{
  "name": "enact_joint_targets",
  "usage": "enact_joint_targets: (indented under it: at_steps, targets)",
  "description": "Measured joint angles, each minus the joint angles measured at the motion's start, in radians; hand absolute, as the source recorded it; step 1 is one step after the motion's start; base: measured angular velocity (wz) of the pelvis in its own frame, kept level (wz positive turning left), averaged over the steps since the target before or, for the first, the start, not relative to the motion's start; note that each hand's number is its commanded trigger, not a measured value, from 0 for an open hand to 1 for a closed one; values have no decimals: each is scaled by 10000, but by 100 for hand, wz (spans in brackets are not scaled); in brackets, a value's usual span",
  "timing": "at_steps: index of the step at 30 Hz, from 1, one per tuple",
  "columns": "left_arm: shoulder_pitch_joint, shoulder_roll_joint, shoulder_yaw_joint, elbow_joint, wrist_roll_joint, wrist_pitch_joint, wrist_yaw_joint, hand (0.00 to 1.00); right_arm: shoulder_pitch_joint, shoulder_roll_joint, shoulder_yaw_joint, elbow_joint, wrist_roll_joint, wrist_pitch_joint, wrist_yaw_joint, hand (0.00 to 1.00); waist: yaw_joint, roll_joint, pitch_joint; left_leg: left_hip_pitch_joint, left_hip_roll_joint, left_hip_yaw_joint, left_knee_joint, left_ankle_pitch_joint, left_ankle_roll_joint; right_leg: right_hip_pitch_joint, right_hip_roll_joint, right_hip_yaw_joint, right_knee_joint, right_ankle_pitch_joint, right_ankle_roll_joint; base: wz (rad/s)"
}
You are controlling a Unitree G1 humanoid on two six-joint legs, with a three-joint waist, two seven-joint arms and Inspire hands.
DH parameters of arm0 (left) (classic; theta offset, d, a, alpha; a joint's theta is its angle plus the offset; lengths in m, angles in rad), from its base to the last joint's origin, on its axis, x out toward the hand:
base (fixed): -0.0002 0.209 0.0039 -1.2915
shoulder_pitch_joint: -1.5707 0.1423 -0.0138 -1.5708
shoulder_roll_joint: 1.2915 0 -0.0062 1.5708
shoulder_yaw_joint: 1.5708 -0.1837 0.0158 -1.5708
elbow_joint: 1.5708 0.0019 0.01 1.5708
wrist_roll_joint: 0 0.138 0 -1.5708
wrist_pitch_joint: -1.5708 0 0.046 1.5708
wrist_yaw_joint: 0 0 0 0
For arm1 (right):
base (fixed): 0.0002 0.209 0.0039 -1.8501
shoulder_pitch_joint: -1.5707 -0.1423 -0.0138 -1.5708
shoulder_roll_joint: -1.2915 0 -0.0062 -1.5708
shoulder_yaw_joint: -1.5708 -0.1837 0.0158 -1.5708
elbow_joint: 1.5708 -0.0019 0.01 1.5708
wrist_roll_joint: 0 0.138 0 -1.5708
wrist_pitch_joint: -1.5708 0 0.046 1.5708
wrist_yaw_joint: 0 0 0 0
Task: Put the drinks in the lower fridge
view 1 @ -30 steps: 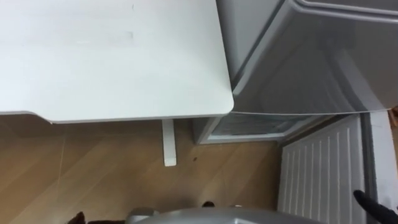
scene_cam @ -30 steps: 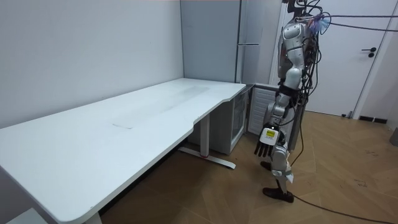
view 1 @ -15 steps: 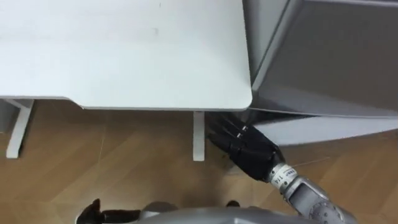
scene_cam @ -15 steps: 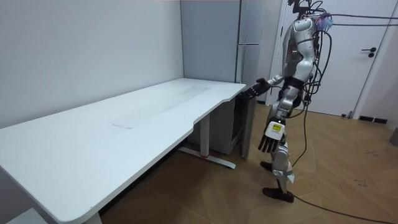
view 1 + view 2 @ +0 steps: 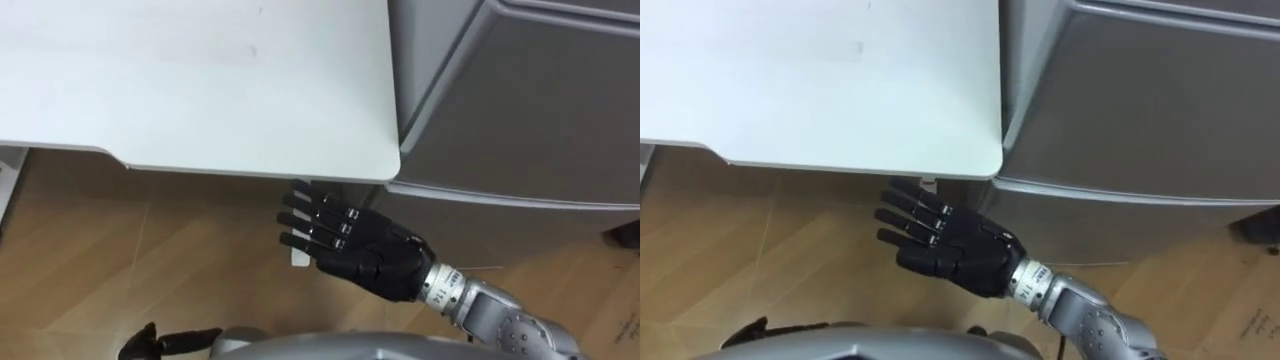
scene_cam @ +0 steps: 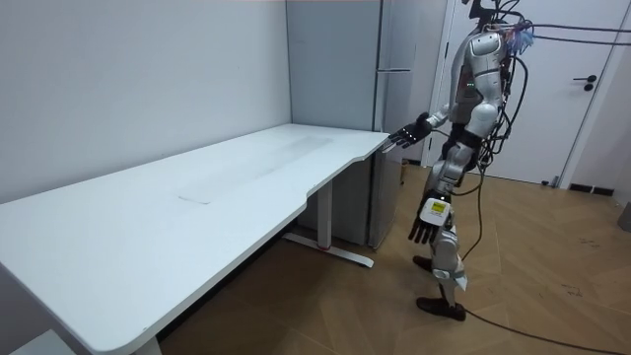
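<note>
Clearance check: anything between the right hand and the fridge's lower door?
Nothing. In the left eye view the open right hand is held out before the closed lower door, and the stretch between them is bare.

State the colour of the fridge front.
Plain grey, unpatterned. The tall smooth-fronted fridge shows best in the right eye view.
</note>
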Motion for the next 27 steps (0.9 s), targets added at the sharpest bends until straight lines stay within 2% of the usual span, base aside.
enact_joint_targets:
  at_steps: [8,12,14,17,20,23,27]
  targets:
    - [4,10,90,20,-209,7,-84,0,195,-30,-573,164,-1343,112,873,0,-81,-61,-11,39,-7,2,-38,-3,4,25,-1,32,-12,-13,21,0]
    - [33,-141,459,23,-257,3,28,0,982,-24,-1348,1126,-2237,103,849,0,-88,-94,-21,223,-27,2,-150,-7,10,187,-4,27,-45,-47,74,0]
    - [167,-322,820,-44,-291,-19,147,0,1141,24,-1814,2068,-2497,93,618,0,-91,-92,-20,294,-44,3,-151,-14,24,247,-19,31,-41,-57,89,0]
    - [328,-338,831,-120,-394,-124,241,0,1013,187,-2440,3985,-2624,-62,49,0,-316,-110,-18,356,-46,-49,-151,-18,29,350,-36,-18,-46,-73,112,7]
    - [482,-441,1080,-119,-376,-373,555,0,865,624,-3418,6187,-2783,-438,-669,0,-435,-98,-13,509,-44,-92,-155,-27,27,519,-29,-10,-63,-135,123,3]
    - [574,-433,1157,-101,-356,-454,690,0,802,767,-3800,7065,-2855,-618,-1336,0,-651,-69,-10,531,-58,-250,-152,-27,26,672,-32,-116,-185,-138,129,14]
    - [690,-609,1610,-97,-82,-523,981,0,425,1127,-4365,8588,-3680,-1147,-2636,0,-684,-10,-8,678,-54,-263,-147,-26,26,830,-19,-122,-220,-147,144,2]
